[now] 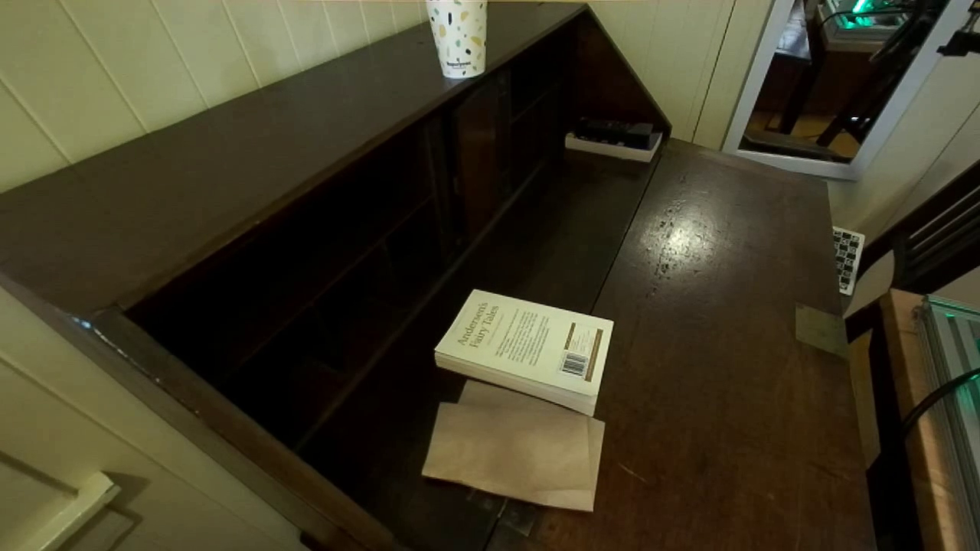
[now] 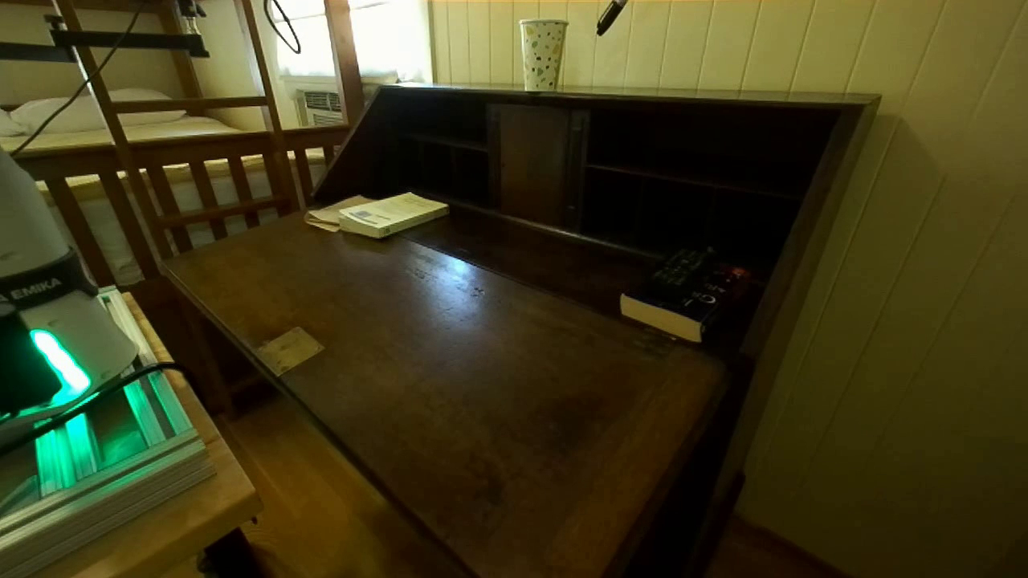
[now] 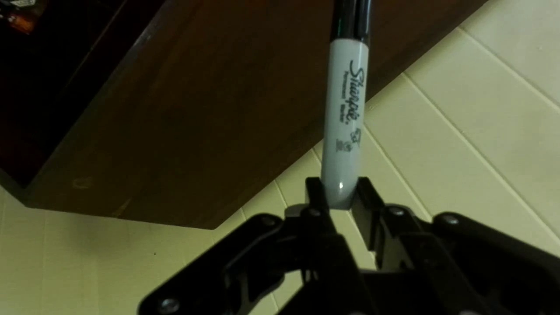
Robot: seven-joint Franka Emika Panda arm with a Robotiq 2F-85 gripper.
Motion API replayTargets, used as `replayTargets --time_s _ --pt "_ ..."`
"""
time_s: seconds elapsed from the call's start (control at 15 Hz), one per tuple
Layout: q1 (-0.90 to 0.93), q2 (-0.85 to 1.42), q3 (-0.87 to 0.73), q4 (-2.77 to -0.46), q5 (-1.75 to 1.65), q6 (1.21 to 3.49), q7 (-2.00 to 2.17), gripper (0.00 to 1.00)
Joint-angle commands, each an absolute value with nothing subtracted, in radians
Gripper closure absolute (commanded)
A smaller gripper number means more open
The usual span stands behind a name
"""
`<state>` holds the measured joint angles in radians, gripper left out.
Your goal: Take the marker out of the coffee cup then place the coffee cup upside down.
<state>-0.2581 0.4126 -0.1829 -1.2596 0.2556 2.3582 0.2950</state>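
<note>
While my pincer (image 3: 340,192) pinches the marker (image 3: 344,124), cap (image 2: 612,16) slanting down, the cup (image 2: 544,54) stands mouth up atop the desk (image 2: 514,361), left of the marker and apart from it in an exterior view.

Sharpie marker (image 3: 344,105) juts ahead of gripper (image 3: 339,192), narrowing clearance. Below gripper: desk top (image 3: 197,131), solid stop. Lower, to one side: speckled coffee cup (image 2: 544,54), standing; open air between it and marker. Panelled wall (image 3: 463,109) blocks beyond.
</note>
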Motion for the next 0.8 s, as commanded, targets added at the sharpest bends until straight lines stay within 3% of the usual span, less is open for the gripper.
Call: replayTargets --time_s 0.0,0.73 --pt "-0.269 0.467 -0.173 -1.243 0.305 2.418 0.318 0.94" --pt "-0.295 0.58 -0.172 -1.197 0.309 2.456 0.388 0.94"
